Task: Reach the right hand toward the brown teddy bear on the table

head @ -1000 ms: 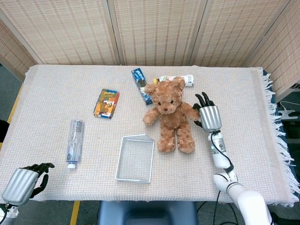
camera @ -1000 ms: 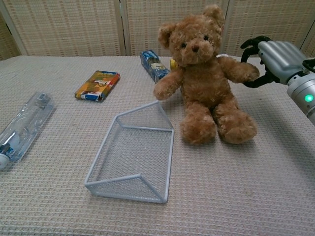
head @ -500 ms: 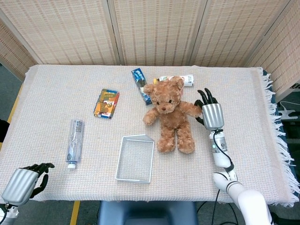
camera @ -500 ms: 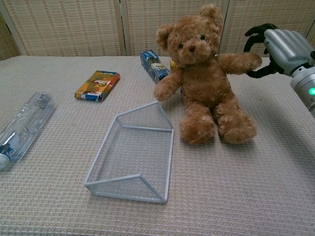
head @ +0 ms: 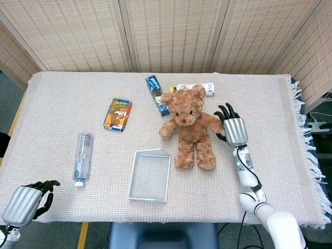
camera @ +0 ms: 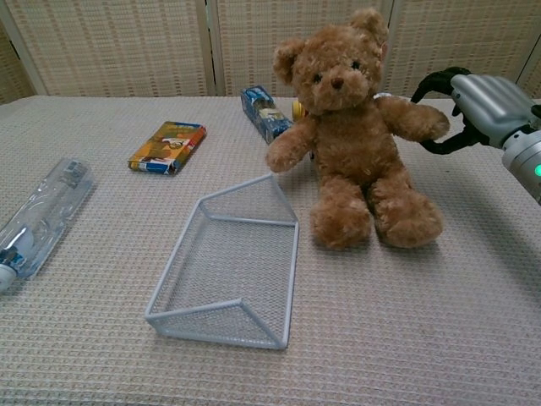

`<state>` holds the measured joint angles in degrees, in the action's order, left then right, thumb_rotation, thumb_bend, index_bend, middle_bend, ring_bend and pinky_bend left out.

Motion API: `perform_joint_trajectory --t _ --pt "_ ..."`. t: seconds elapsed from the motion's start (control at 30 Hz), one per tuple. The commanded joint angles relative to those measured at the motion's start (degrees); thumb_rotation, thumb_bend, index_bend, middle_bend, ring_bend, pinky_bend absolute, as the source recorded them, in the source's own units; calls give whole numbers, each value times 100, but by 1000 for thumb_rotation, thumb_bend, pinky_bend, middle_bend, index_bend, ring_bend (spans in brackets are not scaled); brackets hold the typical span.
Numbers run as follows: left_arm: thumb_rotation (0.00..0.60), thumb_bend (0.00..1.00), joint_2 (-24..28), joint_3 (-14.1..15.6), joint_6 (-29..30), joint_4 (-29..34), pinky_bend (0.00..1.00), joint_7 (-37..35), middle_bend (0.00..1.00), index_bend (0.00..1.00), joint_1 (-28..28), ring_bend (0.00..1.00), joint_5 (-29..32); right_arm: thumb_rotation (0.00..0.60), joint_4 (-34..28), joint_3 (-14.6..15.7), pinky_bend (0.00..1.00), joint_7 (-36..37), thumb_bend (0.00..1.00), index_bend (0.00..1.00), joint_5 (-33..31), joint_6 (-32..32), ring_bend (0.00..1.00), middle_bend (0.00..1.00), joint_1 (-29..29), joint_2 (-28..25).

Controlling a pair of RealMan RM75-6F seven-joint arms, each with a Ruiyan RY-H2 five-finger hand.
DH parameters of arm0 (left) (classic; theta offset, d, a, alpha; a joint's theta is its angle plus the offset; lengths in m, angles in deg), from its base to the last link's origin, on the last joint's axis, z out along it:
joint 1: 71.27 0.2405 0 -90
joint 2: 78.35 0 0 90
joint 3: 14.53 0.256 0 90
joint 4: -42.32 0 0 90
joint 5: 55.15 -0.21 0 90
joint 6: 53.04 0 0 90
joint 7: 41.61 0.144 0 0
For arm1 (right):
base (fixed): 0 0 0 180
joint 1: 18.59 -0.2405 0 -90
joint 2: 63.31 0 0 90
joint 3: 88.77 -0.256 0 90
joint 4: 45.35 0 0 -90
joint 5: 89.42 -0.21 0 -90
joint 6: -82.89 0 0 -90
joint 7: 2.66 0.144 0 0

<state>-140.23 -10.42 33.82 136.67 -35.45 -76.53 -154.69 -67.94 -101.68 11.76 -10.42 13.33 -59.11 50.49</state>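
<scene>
**Right hand at the teddy bear's arm**

On the cloth-covered table (head: 62, 98), right of centre, I see the brown teddy bear (head: 189, 126) sitting upright, facing the near edge, legs stretched forward. My right hand (head: 231, 127) is at the tip of the bear's outstretched arm; in the chest view its dark fingers (camera: 435, 83) curl around the paw from behind and below, and I read this as a light hold on the paw, though how firmly the fingers press I cannot tell. My left hand (head: 27, 201) sits off the near left corner of the table, fingers curled in and holding nothing.

Just beside the bear's other arm lies a wire mesh basket (head: 150, 175), tipped onto its side in the chest view. A blue packet (head: 156, 94) lies behind the bear's shoulder, close to its ear, and a white bottle (head: 197, 88) lies on its side behind the bear's head. An orange packet (head: 118, 114) lies flat, well apart to the left, and a clear plastic bottle (head: 82, 158) lies on its side near the left edge.
</scene>
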Motion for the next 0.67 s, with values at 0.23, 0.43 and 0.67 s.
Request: perform_joint_trajectory --t 0.23,0.43,0.67 --pt "600 588 -6 -20 -52 -25 732 -45 504 372 -15 546 84 600 -5262 1261 152 -264 122 0 119 272 0 0 1595 -3813" --pt "600 589 -21 24 -96 60 732 140 506 372 -23 546 5 600 -6851 1648 152 -1594 121 0 -131 -344 0 0 2354 -4814" --pt "600 588 -42 23 -123 112 732 247 507 372 -35 546 -6 600 -7116 1669 153 -2308 122 0 68 -899 0 0 2710 -4780"
